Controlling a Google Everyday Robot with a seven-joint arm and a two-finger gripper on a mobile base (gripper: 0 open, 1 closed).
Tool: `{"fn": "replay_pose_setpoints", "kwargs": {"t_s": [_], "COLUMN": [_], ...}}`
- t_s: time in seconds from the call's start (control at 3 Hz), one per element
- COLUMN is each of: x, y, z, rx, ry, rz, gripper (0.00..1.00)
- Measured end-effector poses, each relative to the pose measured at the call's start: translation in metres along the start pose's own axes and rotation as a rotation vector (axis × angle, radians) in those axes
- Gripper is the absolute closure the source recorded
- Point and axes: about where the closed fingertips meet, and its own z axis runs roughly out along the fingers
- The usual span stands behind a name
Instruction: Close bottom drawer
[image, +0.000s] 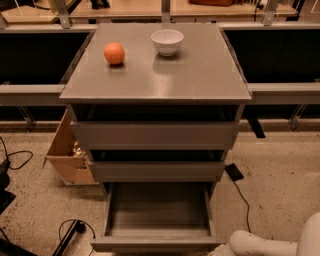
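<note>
The bottom drawer (155, 244) of the grey cabinet is pulled far out. Its empty inside faces up and its narrow flat front is near the lower edge of the camera view. The mid-sized drawer front (156, 171) and the tall top drawer front (154, 135) above it stand slightly out. My white arm (265, 246) comes in from the bottom right corner and ends just right of the open drawer's front corner. The gripper itself is below the frame edge, out of view.
An orange (114, 53) and a white bowl (167, 41) sit on the cabinet top (200, 75). An open cardboard box (67, 155) stands on the floor at the cabinet's left. Black cables (70, 232) lie at the lower left, and a black cable with a plug (233, 172) lies at the right.
</note>
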Motion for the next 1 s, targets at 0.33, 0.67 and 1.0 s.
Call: {"fn": "replay_pose_setpoints", "kwargs": {"t_s": [0.33, 0.67, 1.0], "x": [0.016, 0.014, -0.011], "y": [-0.003, -0.014, -0.023], "z": [0.039, 0.074, 0.092], "rx": [-0.01, 0.006, 0.064], "ry": [-0.029, -0.082, -0.167], "rz": [-0.025, -0.078, -0.148], "gripper": [0.81, 1.0, 1.0]}}
